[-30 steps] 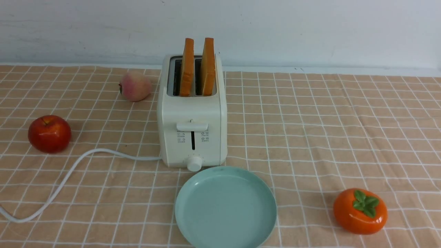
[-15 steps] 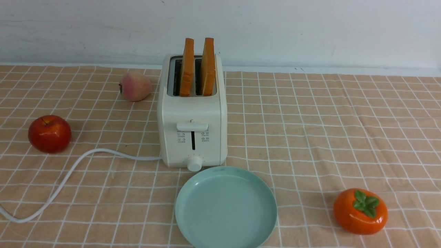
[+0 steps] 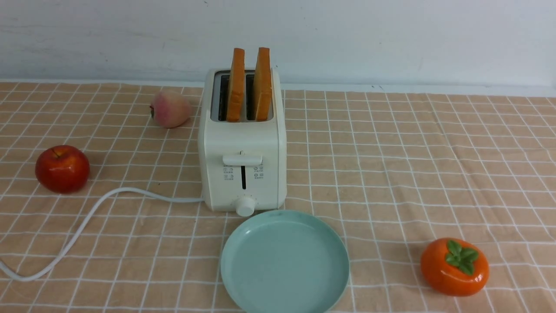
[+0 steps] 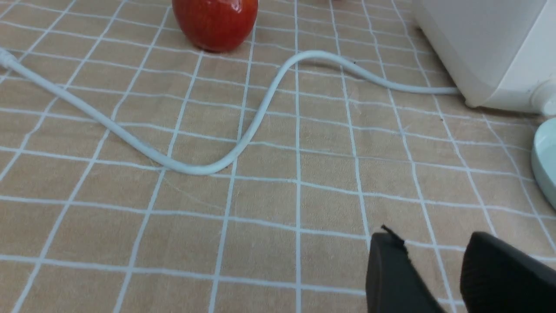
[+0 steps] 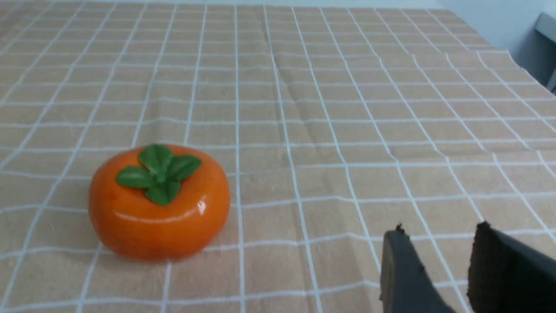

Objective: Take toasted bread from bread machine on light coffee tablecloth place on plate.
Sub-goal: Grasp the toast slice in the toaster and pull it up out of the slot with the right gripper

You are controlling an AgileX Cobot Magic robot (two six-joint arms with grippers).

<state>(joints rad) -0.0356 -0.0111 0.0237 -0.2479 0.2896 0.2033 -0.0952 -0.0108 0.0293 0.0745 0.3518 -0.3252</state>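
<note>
Your left gripper (image 4: pixel 434 237) and right gripper (image 5: pixel 439 230) hang low over the light coffee tablecloth (image 3: pixel 391 165), fingers parted, nothing between them. Both slices of toasted bread (image 3: pixel 236 84) stand upright in the bread machine (image 3: pixel 242 148), just beyond the bare plate (image 3: pixel 284 261). Front view matches a second ago; nothing has shifted.

Staged kitchen-style tabletop: gridded tablecloth (image 3: pixel 391 152), toaster (image 3: pixel 241 148), plate (image 3: pixel 284 265), bare white wall (image 3: pixel 391 39).

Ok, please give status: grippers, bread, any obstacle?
Left gripper and right gripper open and empty. Two toasted bread slices upright in bread machine; plate bare. Nothing above the slices.
</note>
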